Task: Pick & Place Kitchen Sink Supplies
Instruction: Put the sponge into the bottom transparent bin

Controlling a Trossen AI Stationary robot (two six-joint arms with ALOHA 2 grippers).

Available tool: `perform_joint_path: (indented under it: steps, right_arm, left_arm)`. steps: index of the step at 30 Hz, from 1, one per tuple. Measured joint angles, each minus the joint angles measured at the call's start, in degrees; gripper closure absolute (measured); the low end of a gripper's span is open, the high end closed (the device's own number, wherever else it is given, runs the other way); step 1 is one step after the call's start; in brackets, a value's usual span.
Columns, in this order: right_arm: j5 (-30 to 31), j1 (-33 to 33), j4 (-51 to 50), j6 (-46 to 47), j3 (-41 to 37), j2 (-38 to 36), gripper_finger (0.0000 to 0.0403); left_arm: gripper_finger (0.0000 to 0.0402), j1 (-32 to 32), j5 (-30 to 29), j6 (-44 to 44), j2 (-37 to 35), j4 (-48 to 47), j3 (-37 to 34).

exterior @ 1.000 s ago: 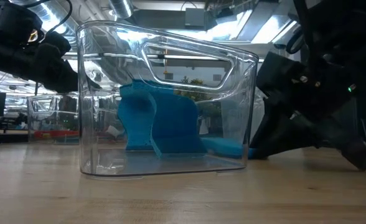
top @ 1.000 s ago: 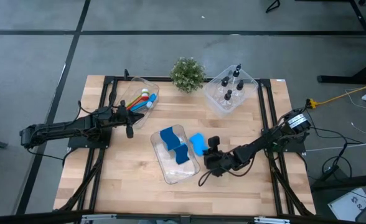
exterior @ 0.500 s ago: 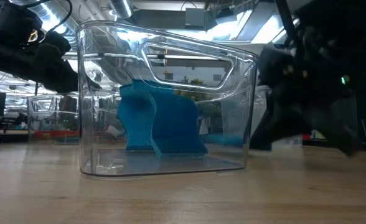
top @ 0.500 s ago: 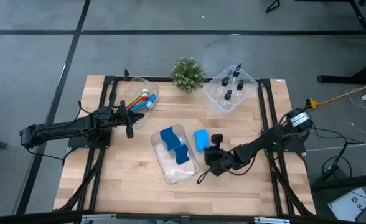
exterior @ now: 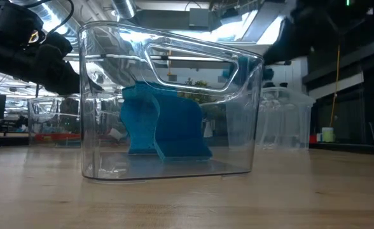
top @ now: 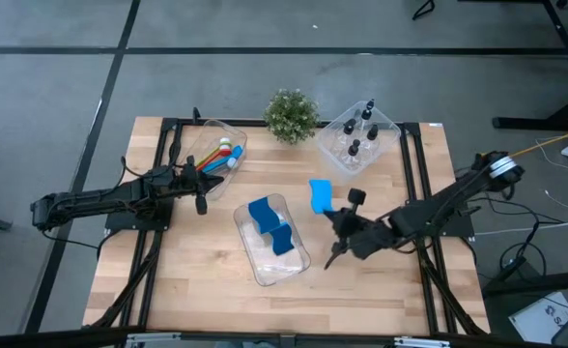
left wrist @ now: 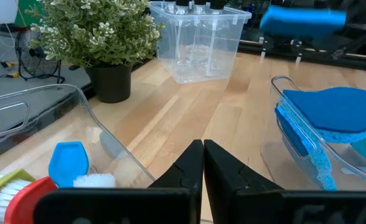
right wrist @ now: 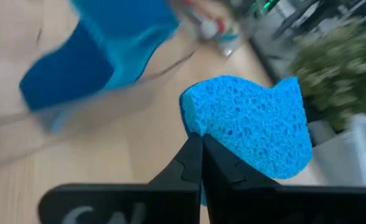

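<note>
Wooden table (top: 197, 280) on grey floor (top: 52, 106); the room behind looks like a workshop.

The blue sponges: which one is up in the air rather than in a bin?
The lighter blue sponge, pinched by the right gripper above the table; the darker ones stand inside the middle clear bin.

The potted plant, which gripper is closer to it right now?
Right, narrowly. The right gripper, shut on a blue sponge, is lifted just in front of the potted plant; the left gripper waits shut beside the brush bin.
</note>
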Motion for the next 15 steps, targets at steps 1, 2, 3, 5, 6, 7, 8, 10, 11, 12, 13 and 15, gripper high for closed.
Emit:
perform_joint_path:
  steps: [1, 2, 3, 5, 6, 7, 8, 10, 11, 12, 13, 15]
  right_arm:
    - [0.7, 0.0, 0.0, -0.4, 0.0, -1.5, 0.0401]
    - [1.0, 0.0, 0.1, -1.0, 0.0, -3.0, 0.0401]
    - [1.0, 0.0, 0.0, -1.6, 0.0, -4.5, 0.0401]
    - [1.2, 0.0, 0.2, -3.0, 0.0, -6.8, 0.0401]
    - [1.2, 0.0, 0.1, -3.6, 0.0, -7.8, 0.0401]
    - [1.2, 0.0, 0.1, -3.9, 0.0, -8.6, 0.0401]
    - [1.5, 0.0, 0.6, -4.0, 0.0, -9.1, 0.0401]
    - [3.1, 0.0, 1.3, -4.7, 0.1, -9.2, 0.0402]
    - [3.3, 0.0, 1.3, -5.3, 0.1, -9.0, 0.0402]
    - [3.3, 0.0, 1.4, -5.4, 0.1, -8.5, 0.0402]
    - [2.9, 0.0, 1.7, -5.3, 0.1, -8.0, 0.0402]
    - [2.5, 0.0, 2.6, -5.7, 0.0, -7.1, 0.0402]
  left_arm:
    - [0.0395, 0.0, 0.0, 0.0, 0.0, 0.0, 0.0]
    - [0.0395, 0.0, 0.0, 0.0, 0.0, 0.0, 0.0]
    - [0.0394, 0.0, 0.0, 0.0, 0.0, 0.0, 0.0]
    - [0.0392, 0.0, 0.0, 0.0, 0.0, 0.0, 0.0]
    - [0.0391, 0.0, 0.0, 0.0, 0.0, 0.0, 0.0]
    - [0.0390, 0.0, 0.0, 0.0, 0.0, 0.0, 0.0]
    - [0.0389, 0.0, 0.0, 0.0, 0.0, 0.0, 0.0]
    - [0.0389, 0.0, 0.0, 0.0, 0.0, 0.0, 0.0]
    - [0.0389, 0.0, 0.0, 0.0, 0.0, 0.0, 0.0]
    - [0.0390, 0.0, 0.0, 0.0, 0.0, 0.0, 0.0]
    - [0.0391, 0.0, 0.0, 0.0, 0.0, 0.0, 0.0]
    - [0.0393, 0.0, 0.0, 0.0, 0.0, 0.0, 0.0]
